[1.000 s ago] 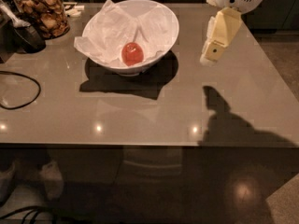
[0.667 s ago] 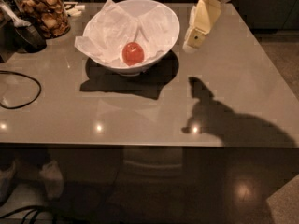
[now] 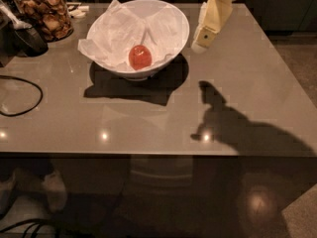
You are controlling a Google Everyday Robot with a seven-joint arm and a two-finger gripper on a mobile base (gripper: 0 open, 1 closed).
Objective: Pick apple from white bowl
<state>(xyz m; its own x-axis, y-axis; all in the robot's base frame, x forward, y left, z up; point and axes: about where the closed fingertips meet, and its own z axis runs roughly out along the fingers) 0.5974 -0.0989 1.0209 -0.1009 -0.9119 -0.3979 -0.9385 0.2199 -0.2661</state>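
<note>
one gripper (image 3: 202, 38) hangs just right of the white bowl (image 3: 174, 18), outside its rim. it is fully open. the apple (image 3: 140, 57) sits inside the white bowl on paper (image 3: 113, 33), not touched. reaching in, grabbing and lifting are all left.

The apple (image 3: 140, 57) lies on crumpled paper (image 3: 116, 33) inside the white bowl (image 3: 179, 20) on the tabletop (image 3: 148, 120), while the hand (image 3: 201, 40) hangs just beside the bowl's rim, tilted downward.
</note>
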